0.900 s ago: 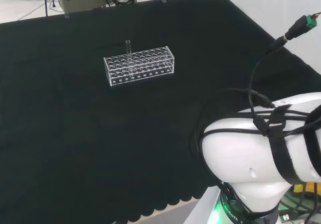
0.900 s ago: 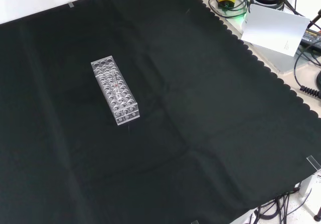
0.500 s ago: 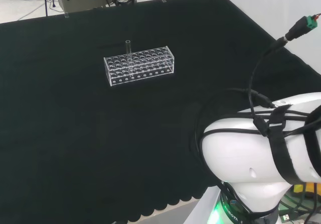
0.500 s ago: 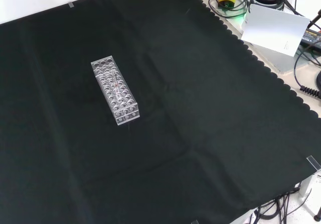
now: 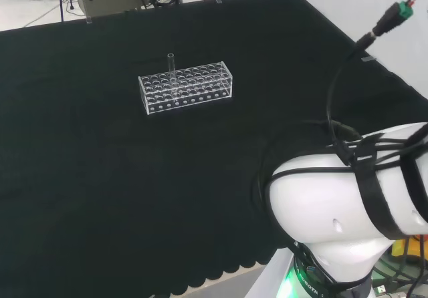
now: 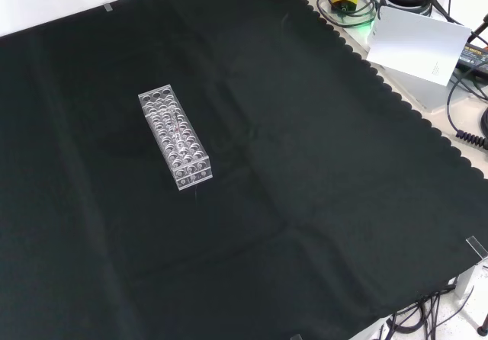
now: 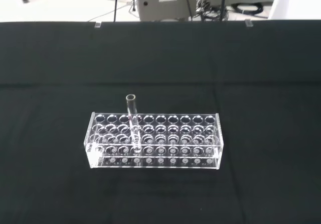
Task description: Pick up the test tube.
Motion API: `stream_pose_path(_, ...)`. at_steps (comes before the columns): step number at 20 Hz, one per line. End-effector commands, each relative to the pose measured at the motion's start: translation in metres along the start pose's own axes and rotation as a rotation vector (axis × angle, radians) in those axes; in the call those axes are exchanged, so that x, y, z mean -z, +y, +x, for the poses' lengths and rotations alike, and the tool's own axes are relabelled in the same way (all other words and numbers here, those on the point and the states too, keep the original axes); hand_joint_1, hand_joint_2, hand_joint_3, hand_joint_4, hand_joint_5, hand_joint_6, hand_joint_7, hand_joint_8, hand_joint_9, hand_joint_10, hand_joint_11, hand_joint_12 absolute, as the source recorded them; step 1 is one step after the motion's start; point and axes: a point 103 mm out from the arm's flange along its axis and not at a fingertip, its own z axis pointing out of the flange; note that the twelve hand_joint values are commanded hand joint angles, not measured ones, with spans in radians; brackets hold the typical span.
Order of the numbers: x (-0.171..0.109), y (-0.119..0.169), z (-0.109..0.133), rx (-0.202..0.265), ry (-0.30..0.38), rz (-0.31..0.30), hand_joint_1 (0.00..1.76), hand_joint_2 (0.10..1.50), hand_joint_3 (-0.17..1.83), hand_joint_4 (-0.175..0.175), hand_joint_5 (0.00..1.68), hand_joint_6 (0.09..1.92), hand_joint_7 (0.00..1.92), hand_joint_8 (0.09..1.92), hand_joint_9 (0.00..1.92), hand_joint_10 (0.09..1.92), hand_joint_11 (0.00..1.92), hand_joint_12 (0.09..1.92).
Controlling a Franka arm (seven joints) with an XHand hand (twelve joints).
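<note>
Hand's state can't be told; nothing touches the glassware, and the arm [image 5: 348, 204] sits well apart from it, at the head view's right. Pickup not yet begun: approach, grasp, lift all remain. Test tube [image 7: 133, 124] stands upright in the clear rack [image 7: 154, 141], w/ its mouth above the holes, mid-cloth [image 6: 305, 165], toward the front view's left.

Clear glossy test tube [image 7: 133, 126] and rack [image 7: 153, 141], matt black cloth [image 7: 261, 83].
</note>
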Motion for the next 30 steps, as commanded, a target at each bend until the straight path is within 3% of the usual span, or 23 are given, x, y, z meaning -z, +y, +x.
stream_pose_path(1,-0.014,0.042,0.004,0.076,0.023,0.065,0.58,0.89,0.21,-0.078,0.21,0.09,0.07,0.8,0.01,0.94,0.0,1.51)
stream_pose_path(12,-0.048,0.111,0.003,0.051,0.048,0.141,0.64,0.89,0.21,-0.098,0.28,0.09,0.17,0.87,0.11,1.01,0.0,1.62)
stream_pose_path(19,-0.08,0.15,0.003,0.07,0.051,0.244,0.66,0.89,0.22,-0.104,0.3,0.09,0.23,0.89,0.16,1.01,0.04,1.62)
stream_pose_path(30,-0.115,0.205,0.01,0.107,0.04,0.338,0.69,0.89,0.23,-0.11,0.32,0.09,0.26,0.9,0.2,1.0,0.06,1.61)
